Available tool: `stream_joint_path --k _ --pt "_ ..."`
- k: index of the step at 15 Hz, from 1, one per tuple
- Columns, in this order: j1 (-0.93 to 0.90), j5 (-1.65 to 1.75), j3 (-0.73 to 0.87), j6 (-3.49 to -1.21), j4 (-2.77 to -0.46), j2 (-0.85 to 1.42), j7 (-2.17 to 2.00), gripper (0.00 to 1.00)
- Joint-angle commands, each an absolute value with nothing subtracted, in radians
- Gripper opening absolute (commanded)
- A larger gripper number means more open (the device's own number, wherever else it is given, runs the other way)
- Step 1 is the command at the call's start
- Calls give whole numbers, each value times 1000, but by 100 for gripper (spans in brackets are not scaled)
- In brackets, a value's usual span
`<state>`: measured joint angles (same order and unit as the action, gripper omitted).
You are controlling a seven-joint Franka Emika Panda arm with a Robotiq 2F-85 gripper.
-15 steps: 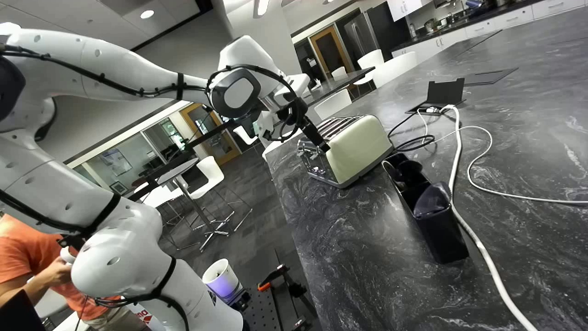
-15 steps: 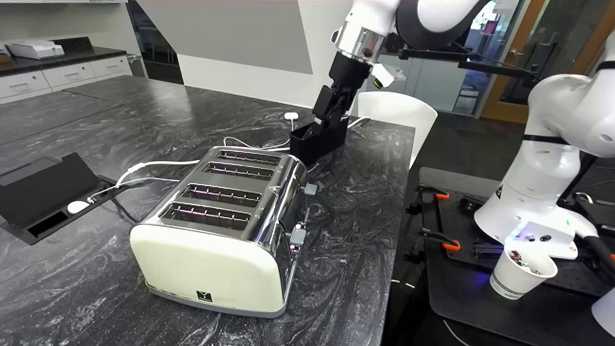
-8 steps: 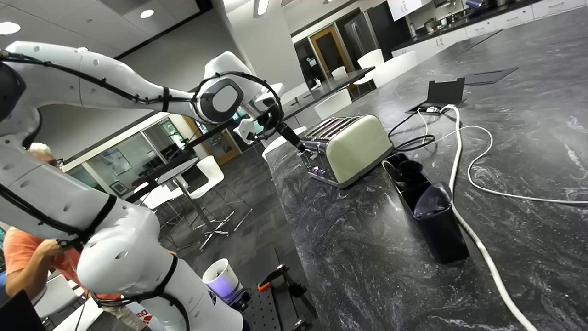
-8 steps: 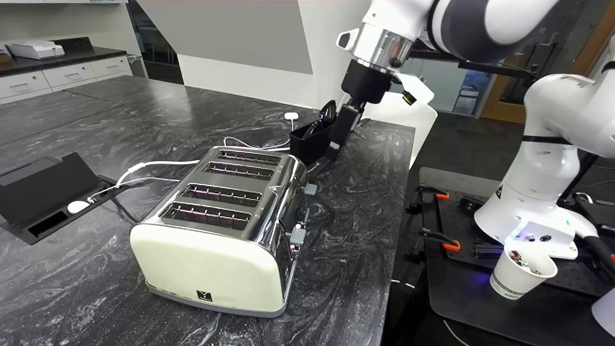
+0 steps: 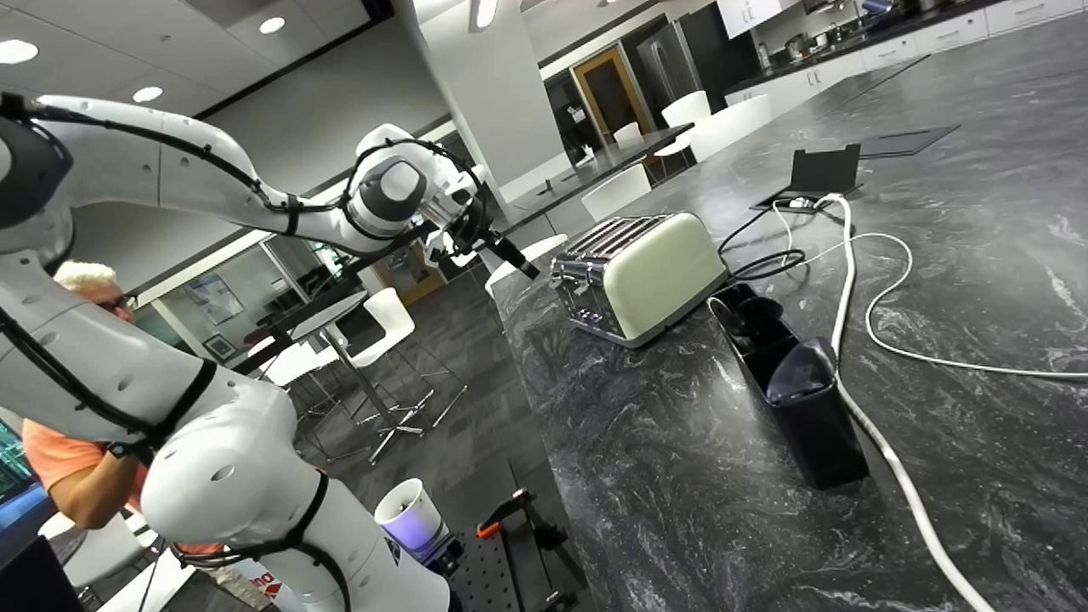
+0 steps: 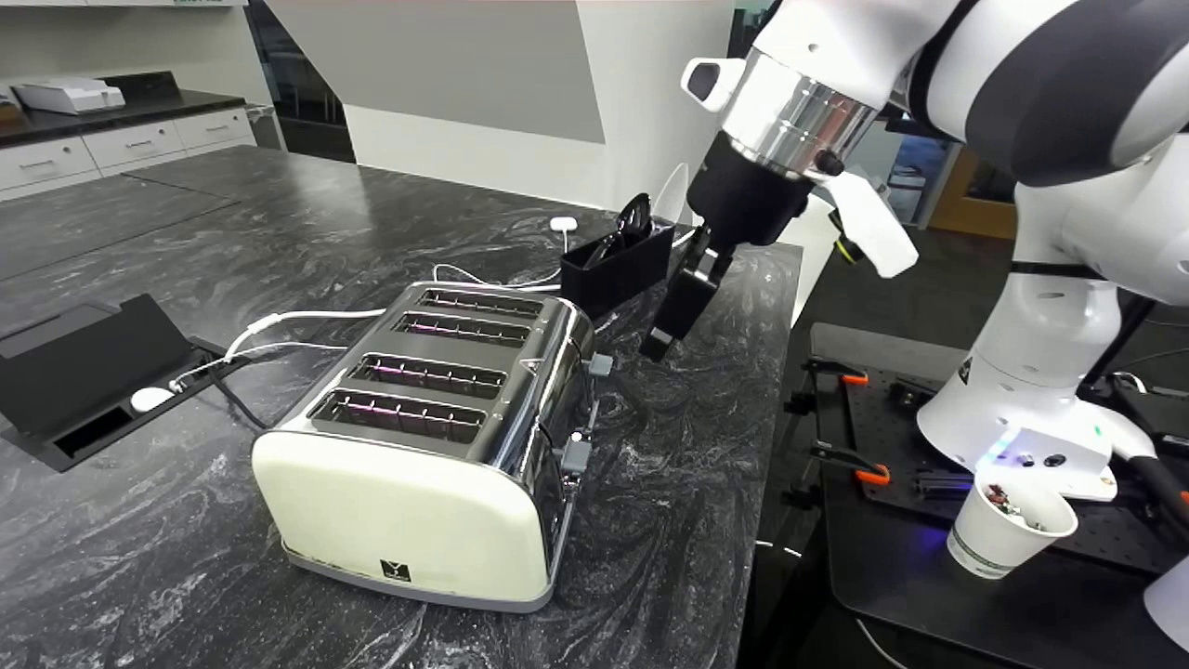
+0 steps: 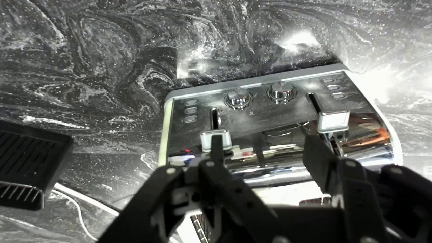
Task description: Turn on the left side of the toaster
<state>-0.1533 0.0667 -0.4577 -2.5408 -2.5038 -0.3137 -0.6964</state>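
The toaster [image 6: 399, 520] is a cream box with a chrome front and several slots on top; it also shows in an exterior view [image 5: 667, 272]. Its chrome front with two knobs and two pale levers fills the middle of the wrist view [image 7: 260, 118], bottom edge upward. My gripper [image 7: 265, 145] is open and empty. One fingertip overlaps the picture-left lever [image 7: 206, 141] in view; the other is beside and below the picture-right lever [image 7: 333, 121]. Contact cannot be told there. In both exterior views my gripper [image 6: 658, 346] [image 5: 531, 272] is in front of the chrome face, with a gap.
A black holder with utensils [image 6: 613, 279] stands beyond one end of the toaster. White cables [image 5: 892, 476] run on the dark marbled counter [image 5: 663, 476]. An open black socket box [image 6: 93, 381] lies behind the toaster. A black ribbed object [image 7: 30, 162] shows at the wrist view's left.
My gripper has drawn back from the toaster toward the robot and tilted toward the chrome front. It no longer covers the black holder in an exterior view. The toaster has not moved.
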Motion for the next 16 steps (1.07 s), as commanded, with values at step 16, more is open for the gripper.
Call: stream_joint_path --k 16 --pt "-298 269 -397 -2417 -2163 88 -827 0"
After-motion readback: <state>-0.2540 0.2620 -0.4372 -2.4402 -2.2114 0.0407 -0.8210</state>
